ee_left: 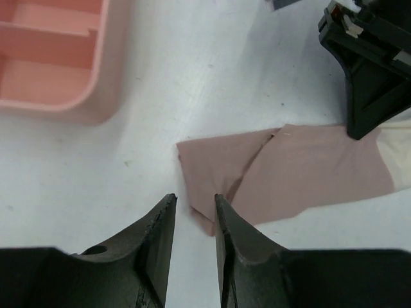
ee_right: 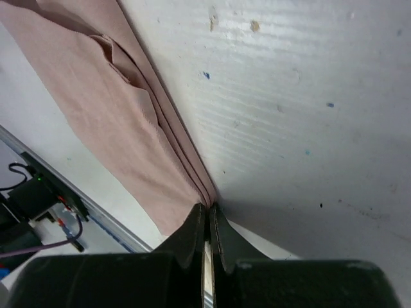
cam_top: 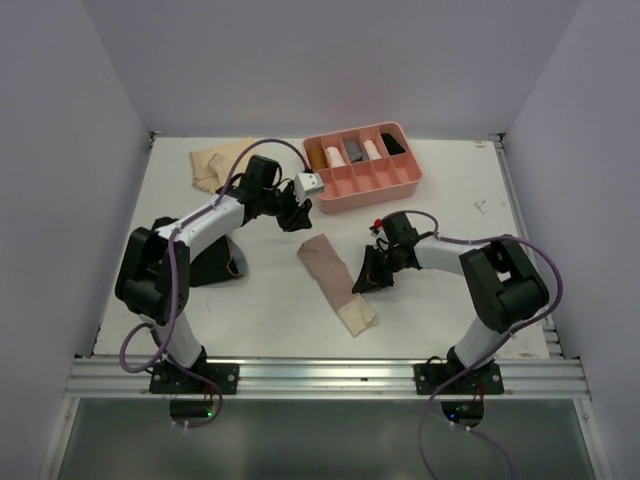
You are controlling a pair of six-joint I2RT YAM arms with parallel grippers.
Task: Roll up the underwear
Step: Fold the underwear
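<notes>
The tan underwear [cam_top: 213, 164] and the black underwear [cam_top: 212, 267] are seen well to the left of the left hand [ee_left: 194, 200]; that hand is held narrowly open, with nothing between its fingers, just short of one end of the pink underwear [ee_left: 308, 168]; the garment is laid flat on the bench [cam_top: 440, 300]; its folded edge is pinched in the closed right hand [ee_right: 207, 209].
</notes>
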